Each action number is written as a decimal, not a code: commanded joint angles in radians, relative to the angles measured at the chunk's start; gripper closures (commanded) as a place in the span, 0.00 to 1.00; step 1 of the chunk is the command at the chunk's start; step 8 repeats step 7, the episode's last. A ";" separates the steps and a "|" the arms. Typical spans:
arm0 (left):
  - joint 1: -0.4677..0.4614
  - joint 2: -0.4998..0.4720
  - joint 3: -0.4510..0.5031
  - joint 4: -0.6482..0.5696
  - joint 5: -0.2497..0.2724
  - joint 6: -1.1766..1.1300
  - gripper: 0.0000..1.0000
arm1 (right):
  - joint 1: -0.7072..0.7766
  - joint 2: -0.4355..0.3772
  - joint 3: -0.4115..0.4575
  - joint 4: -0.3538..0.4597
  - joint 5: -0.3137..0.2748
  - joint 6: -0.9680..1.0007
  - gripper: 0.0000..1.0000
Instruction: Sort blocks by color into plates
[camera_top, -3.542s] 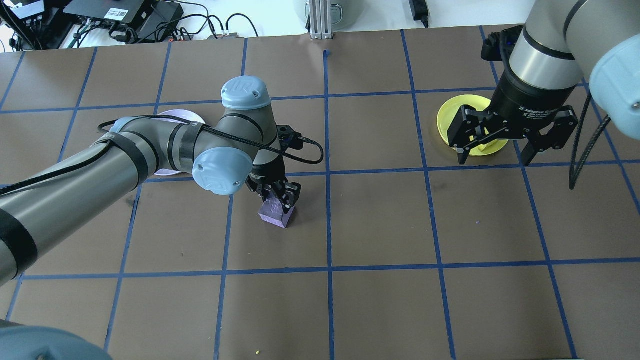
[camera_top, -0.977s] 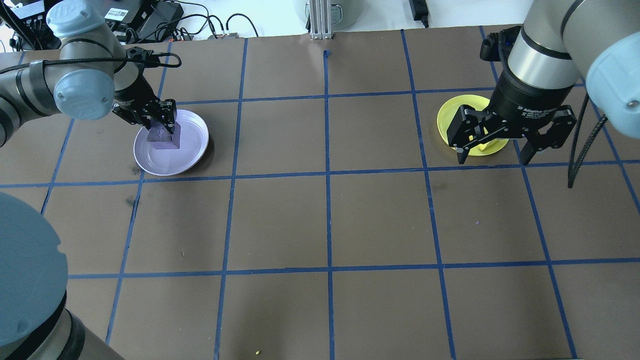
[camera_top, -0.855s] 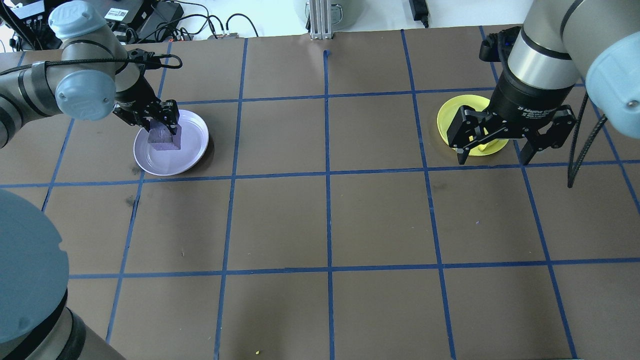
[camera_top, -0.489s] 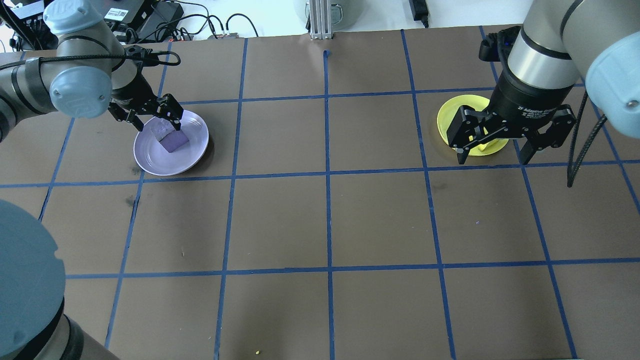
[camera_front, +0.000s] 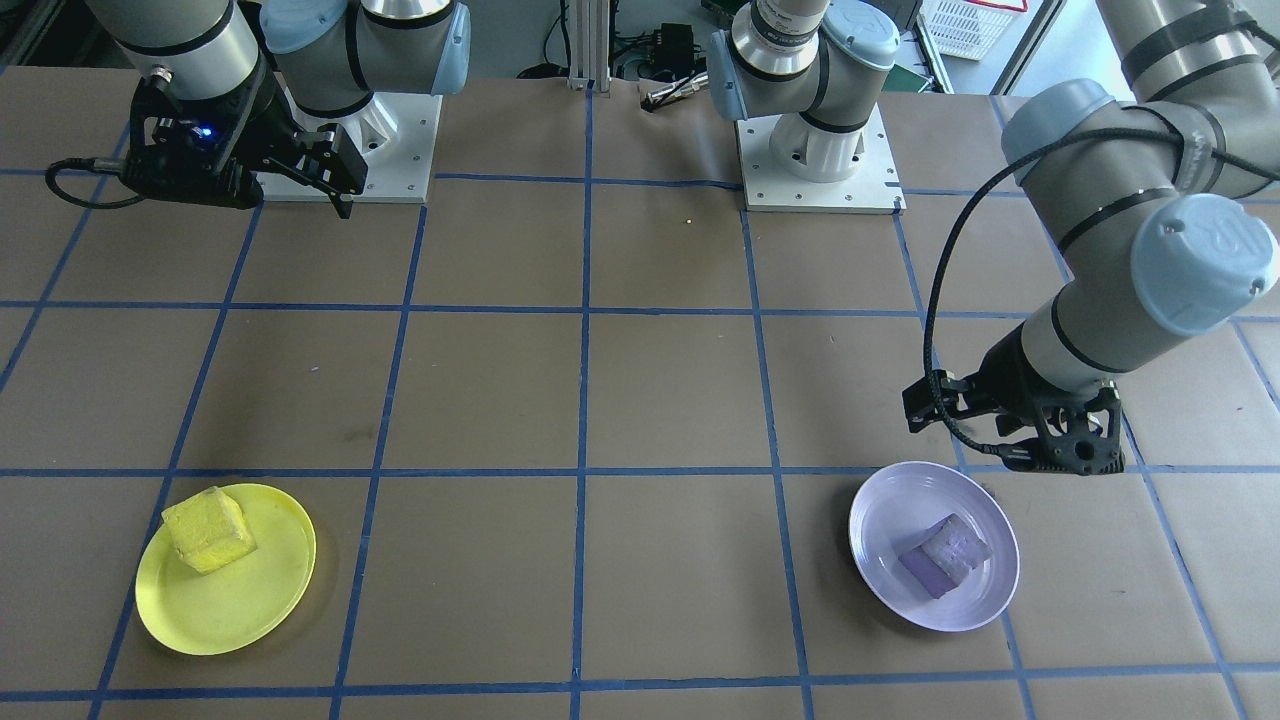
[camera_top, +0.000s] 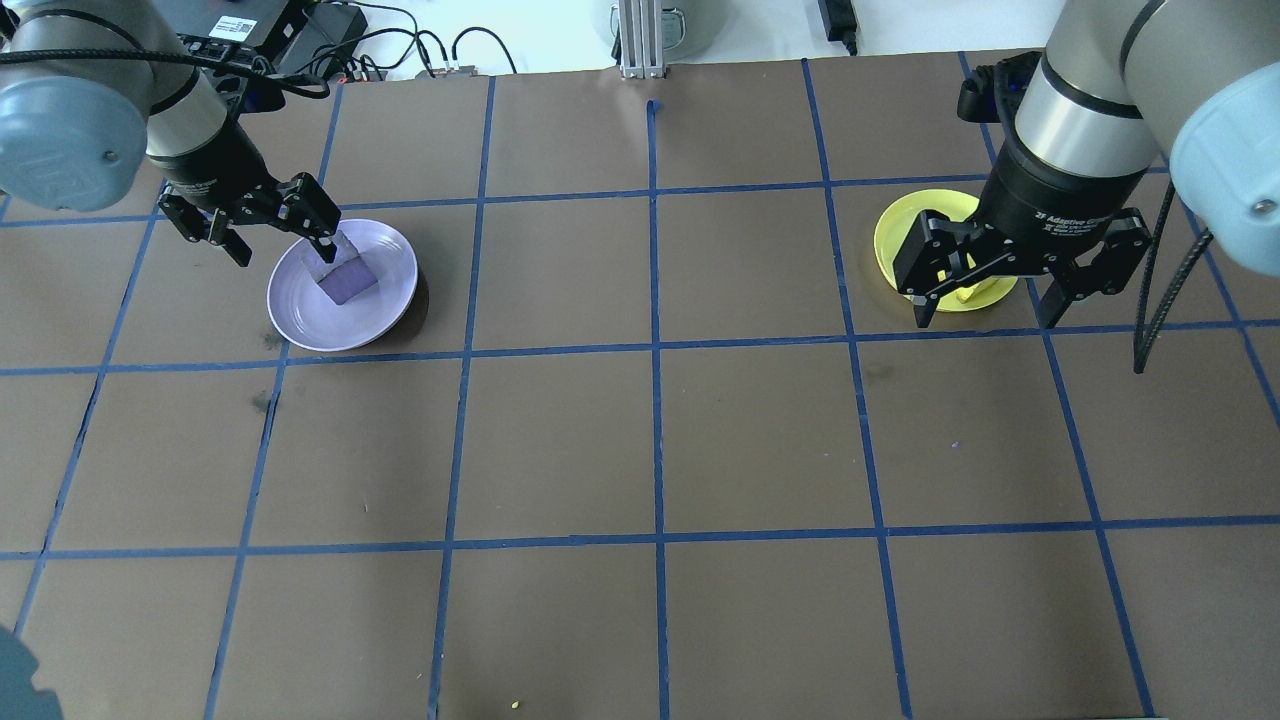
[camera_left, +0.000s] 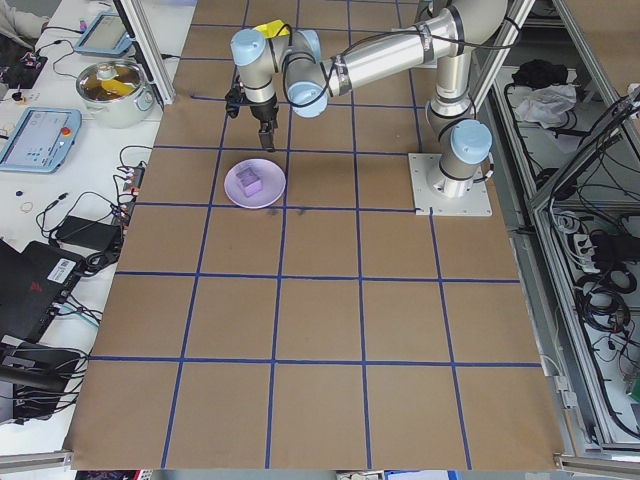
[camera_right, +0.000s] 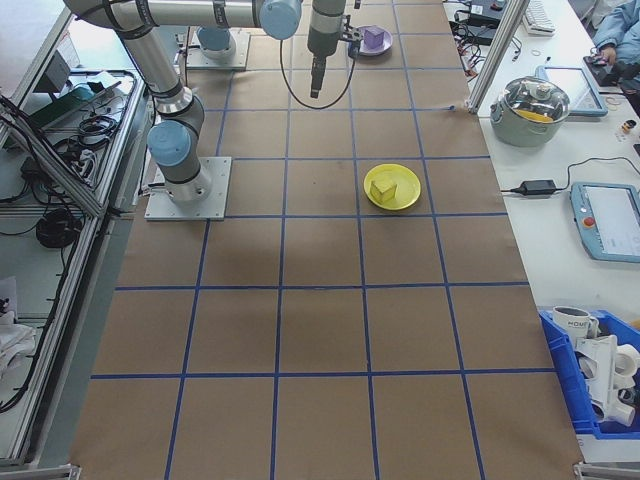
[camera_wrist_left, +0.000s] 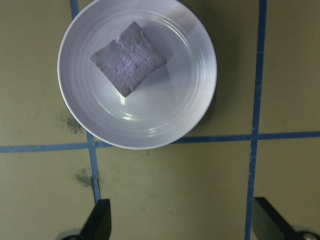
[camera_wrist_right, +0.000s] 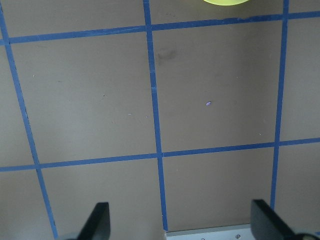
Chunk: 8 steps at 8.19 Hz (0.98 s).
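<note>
The light purple block (camera_top: 347, 283) lies loose in the lavender plate (camera_top: 345, 328), tilted on one edge; the left wrist view shows the same block (camera_wrist_left: 129, 65) and plate (camera_wrist_left: 165, 122) from above. My left gripper (camera_top: 285, 252) hangs open and empty over the plate's far-left rim, clear of the block. The yellow block (camera_front: 208, 530) rests in the yellow plate (camera_front: 245, 612). My right gripper (camera_top: 985, 318) is open and empty, raised above the table, and in the overhead view it covers most of the yellow plate (camera_top: 895, 235).
Cables and electronics (camera_top: 250, 30) crowd the table's back left, beside an aluminium post (camera_top: 640, 40). The right arm's black cable (camera_top: 1160, 300) hangs near the yellow plate. Both arm bases (camera_front: 820, 150) stand at the robot's side. Blue tape lines grid the brown table.
My left gripper carried the purple block from mid-table to the lavender plate, opened and let it drop there, then drew back to the left. The right arm stayed put.
</note>
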 joint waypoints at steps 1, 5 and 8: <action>-0.035 0.158 -0.007 -0.127 -0.001 -0.094 0.00 | 0.000 0.000 0.000 0.000 0.000 0.000 0.00; -0.072 0.313 -0.018 -0.132 0.004 -0.178 0.00 | 0.000 0.000 0.000 -0.002 -0.002 0.000 0.00; -0.070 0.288 -0.018 -0.119 0.007 -0.177 0.00 | 0.000 0.000 0.000 0.000 -0.009 0.000 0.00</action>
